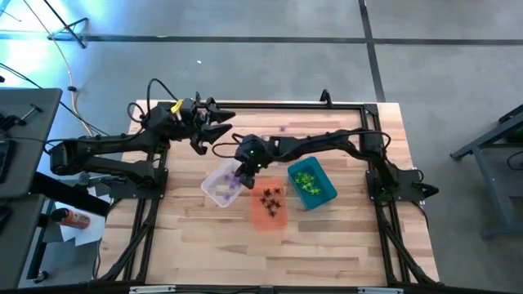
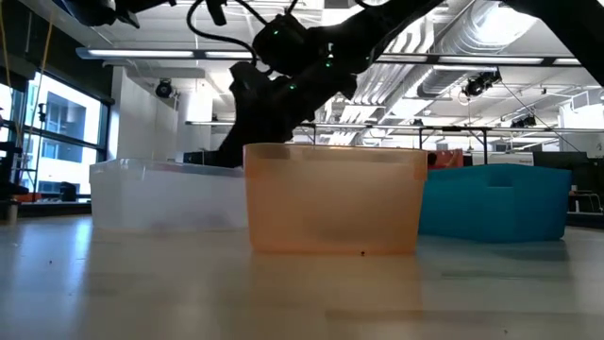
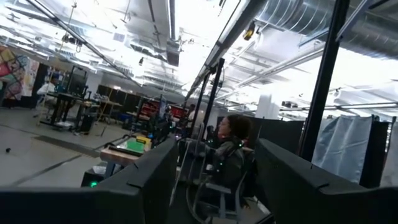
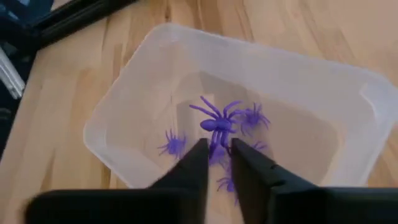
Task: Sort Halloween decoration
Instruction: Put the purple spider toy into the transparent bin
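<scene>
Several tiny purple spiders [image 4: 217, 123] (spiky-legged plastic), clear bin [image 4: 124, 99]
</scene>
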Action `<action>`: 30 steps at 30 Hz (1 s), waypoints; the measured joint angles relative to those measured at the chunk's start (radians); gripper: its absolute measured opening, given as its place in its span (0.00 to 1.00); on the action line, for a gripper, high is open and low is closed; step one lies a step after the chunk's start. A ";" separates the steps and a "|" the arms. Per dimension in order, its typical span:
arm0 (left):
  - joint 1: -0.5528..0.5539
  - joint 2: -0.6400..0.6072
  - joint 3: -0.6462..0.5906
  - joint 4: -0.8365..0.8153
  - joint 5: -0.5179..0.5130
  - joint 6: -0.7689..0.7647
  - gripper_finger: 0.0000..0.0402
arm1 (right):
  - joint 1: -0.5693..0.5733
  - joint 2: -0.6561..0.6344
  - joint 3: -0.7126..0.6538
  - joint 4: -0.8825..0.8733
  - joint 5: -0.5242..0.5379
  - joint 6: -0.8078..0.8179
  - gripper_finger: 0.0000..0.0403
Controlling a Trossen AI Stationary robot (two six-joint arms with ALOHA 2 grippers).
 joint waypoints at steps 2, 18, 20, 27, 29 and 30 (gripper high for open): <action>0.000 0.000 0.000 -0.003 0.001 -0.002 0.50 | 0.001 0.005 0.020 -0.034 -0.020 0.000 0.20; 0.022 -0.014 -0.001 0.005 0.001 0.000 0.50 | -0.075 -0.088 0.139 -0.461 -0.035 -0.291 0.57; 0.028 -0.013 -0.001 -0.001 -0.001 0.000 0.50 | -0.108 -0.134 0.090 -0.470 -0.033 -0.299 0.58; 0.035 -0.007 0.023 -0.308 -0.166 -0.052 0.50 | -0.231 -0.432 -0.275 -0.303 0.029 -0.170 0.58; 0.049 0.018 0.082 -0.513 -0.186 -0.047 0.50 | -0.254 -0.535 -0.403 -0.226 0.044 -0.099 0.58; 0.059 0.042 0.126 -0.619 -0.185 -0.036 0.49 | -0.261 -0.585 -0.459 -0.191 0.055 -0.068 0.58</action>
